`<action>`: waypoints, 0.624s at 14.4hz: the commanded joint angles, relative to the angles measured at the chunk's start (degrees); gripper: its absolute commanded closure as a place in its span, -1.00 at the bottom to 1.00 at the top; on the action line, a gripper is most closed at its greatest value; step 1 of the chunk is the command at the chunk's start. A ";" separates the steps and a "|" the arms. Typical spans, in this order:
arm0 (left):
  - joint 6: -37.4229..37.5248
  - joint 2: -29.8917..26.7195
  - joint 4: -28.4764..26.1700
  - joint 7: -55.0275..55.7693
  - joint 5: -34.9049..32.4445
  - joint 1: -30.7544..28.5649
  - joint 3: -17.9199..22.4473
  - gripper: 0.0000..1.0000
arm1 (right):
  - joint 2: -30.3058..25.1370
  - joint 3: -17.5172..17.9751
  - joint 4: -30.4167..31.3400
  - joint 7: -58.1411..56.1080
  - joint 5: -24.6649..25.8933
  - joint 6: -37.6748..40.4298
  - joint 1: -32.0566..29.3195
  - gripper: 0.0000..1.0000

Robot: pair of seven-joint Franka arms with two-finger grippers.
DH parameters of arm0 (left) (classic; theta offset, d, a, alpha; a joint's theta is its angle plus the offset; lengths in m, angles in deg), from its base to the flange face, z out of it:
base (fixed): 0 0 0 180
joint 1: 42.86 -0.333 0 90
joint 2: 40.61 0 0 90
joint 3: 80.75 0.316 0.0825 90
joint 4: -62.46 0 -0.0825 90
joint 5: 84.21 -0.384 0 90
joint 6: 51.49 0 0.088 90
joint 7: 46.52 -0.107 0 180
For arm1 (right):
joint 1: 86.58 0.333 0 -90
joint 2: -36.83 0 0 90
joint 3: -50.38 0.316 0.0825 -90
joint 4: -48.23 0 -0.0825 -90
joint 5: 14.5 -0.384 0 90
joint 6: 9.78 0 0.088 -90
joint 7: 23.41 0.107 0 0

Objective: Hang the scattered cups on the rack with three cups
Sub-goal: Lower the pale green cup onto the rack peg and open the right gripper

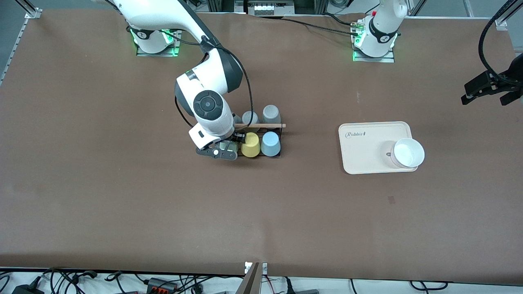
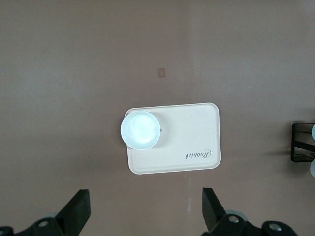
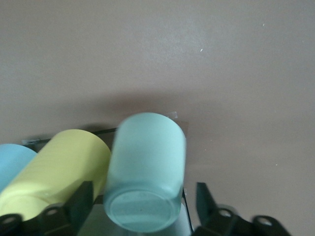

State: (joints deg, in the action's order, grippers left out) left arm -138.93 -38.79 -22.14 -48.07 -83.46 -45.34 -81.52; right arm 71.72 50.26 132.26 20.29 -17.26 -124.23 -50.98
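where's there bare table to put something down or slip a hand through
Bare brown table spreads wide nearer the front camera than the black wire rack and the cream tray; a clear strip also runs between them. It is crowded at the rack: yellow cup, light blue cup, mint cup, and the open right gripper. The left gripper waits open.

Brown table (image 1: 122,196), black rack (image 1: 279,139), cream tray (image 1: 367,157)

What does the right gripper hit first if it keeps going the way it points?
Likely the mint green cup, sitting between the right gripper's open fingers on the rack beside the yellow cup; depth unclear.
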 commanded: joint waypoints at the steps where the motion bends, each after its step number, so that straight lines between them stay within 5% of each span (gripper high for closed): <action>1: 1.13 0.73 1.81 0.06 -1.37 -0.07 -0.46 -1.00 | 0.18 -0.58 -4.04 0.95 -0.75 1.33 -0.08 -1.00; 9: 1.13 0.73 1.81 0.06 -1.37 -0.07 -0.46 -1.00 | -6.76 -1.19 -10.72 -3.85 0.04 15.47 -9.12 -1.00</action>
State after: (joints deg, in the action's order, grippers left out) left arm -138.93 -38.79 -22.09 -48.07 -83.46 -45.33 -81.55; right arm 66.44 48.52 123.72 19.72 -17.19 -112.89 -56.80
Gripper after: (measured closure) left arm 0.000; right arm 0.000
